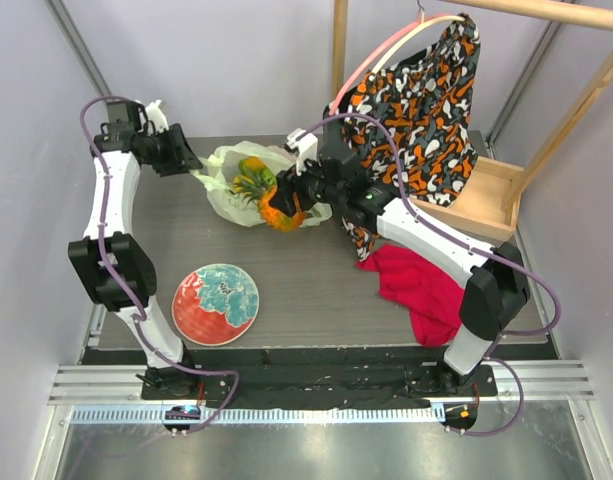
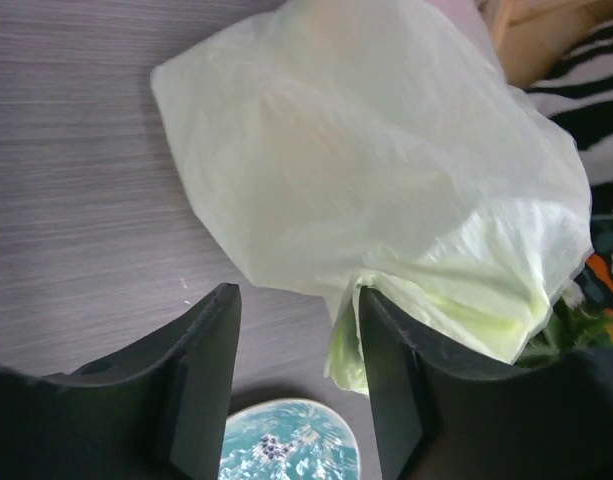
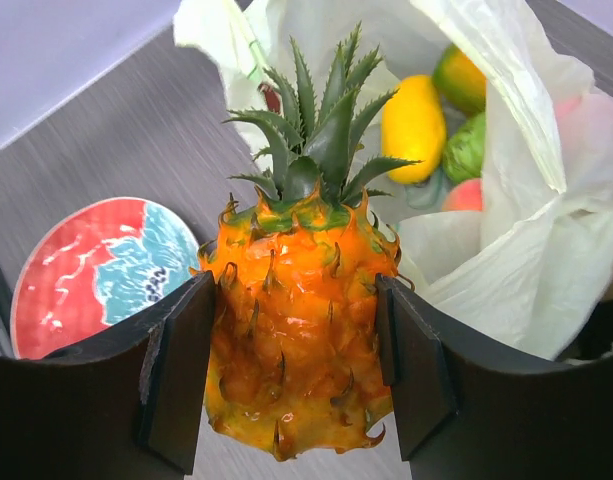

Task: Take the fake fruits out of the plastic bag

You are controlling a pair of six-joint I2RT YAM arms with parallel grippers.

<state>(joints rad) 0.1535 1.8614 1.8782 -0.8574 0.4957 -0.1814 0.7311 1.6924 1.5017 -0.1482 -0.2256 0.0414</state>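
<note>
My right gripper is shut on the orange pineapple, its green leaves pointing toward the bag's mouth. The pale yellow-green plastic bag lies on the table at the back, open toward the right gripper. Inside it I see a yellow mango, an orange-green mango, a green round fruit and a pink peach. My left gripper is open at the bag's left end. A fold of the bag hangs against its right finger.
A red-and-teal plate lies at the front left. A red cloth lies at the right. An orange-black-white garment hangs on a wooden stand at the back right.
</note>
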